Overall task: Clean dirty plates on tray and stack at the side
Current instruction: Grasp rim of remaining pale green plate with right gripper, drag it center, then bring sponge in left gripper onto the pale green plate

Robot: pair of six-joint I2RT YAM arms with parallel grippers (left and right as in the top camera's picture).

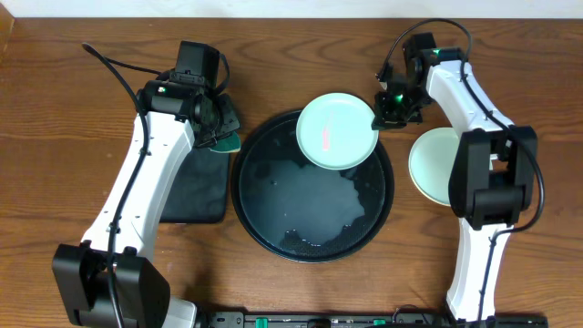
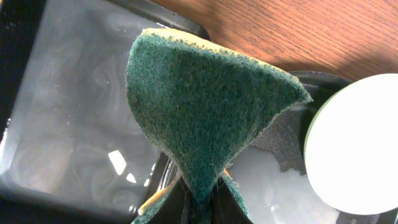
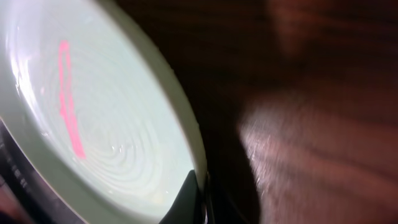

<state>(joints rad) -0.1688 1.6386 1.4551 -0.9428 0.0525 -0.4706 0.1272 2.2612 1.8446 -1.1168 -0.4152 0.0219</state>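
Observation:
A mint-aqua plate (image 1: pixel 336 131) with a red smear is held over the upper right of the round black tray (image 1: pixel 273 210). My right gripper (image 1: pixel 386 107) is shut on its right rim; the right wrist view shows the plate (image 3: pixel 93 124) and its smear, with a finger over the rim (image 3: pixel 198 202). My left gripper (image 1: pixel 217 117) is shut on a green and yellow sponge (image 2: pixel 199 106) left of the tray. Another pale plate (image 1: pixel 430 164) lies on the wood at the right. The tray holds soapy water. A third plate is not in view.
A smaller rectangular black tray (image 1: pixel 196 187) lies left of the round tray, under my left arm; it shows wet in the left wrist view (image 2: pixel 74 124). Bare wood-grain tabletop (image 1: pixel 301 46) runs along the back.

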